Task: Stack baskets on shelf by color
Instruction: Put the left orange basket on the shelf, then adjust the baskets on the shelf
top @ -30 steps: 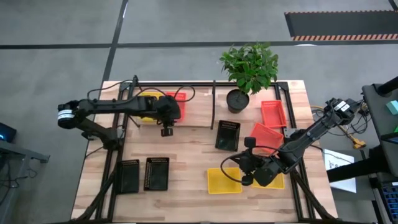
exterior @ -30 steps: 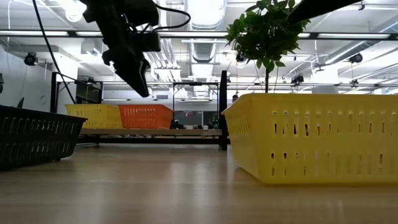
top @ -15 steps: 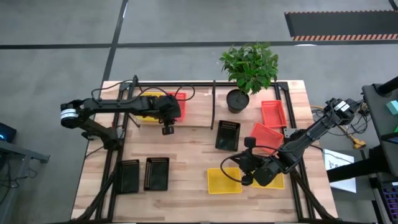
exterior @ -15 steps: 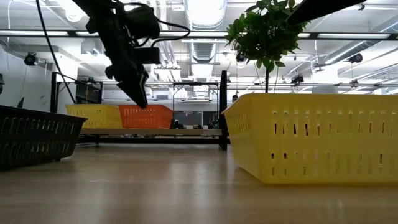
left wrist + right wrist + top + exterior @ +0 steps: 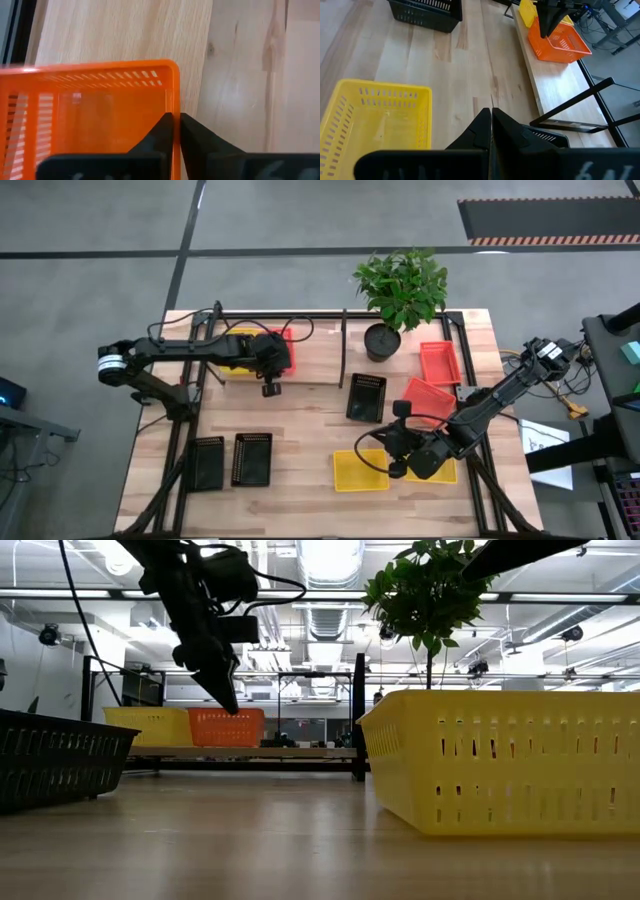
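**Left arm pinches the orange basket's rim on the shelf**

The left end effector [image 5: 176, 131] is clenched on the side wall of a red-orange basket [image 5: 90, 115] near one corner, its two dark fingers squeezed together with the thin plastic rim between them. That basket sits on the pale shelf [image 5: 310, 360] at the far left of the table [image 5: 300, 435], right beside a yellow basket [image 5: 150, 726], the two touching or nearly so.

The right end effector [image 5: 491, 125] hangs with its fingers pressed together, grasping nothing, above bare wood at the near right, next to another yellow basket [image 5: 360, 470] lying on the table.

Elsewhere, two black baskets [image 5: 230, 461] lie side by side at the near left. A third black one [image 5: 366, 396] rests near the middle, just below the potted plant [image 5: 400, 290]. Two more red-orange baskets [image 5: 438, 365] lie on the right side, one partly over the other's corner as far as I can make out.
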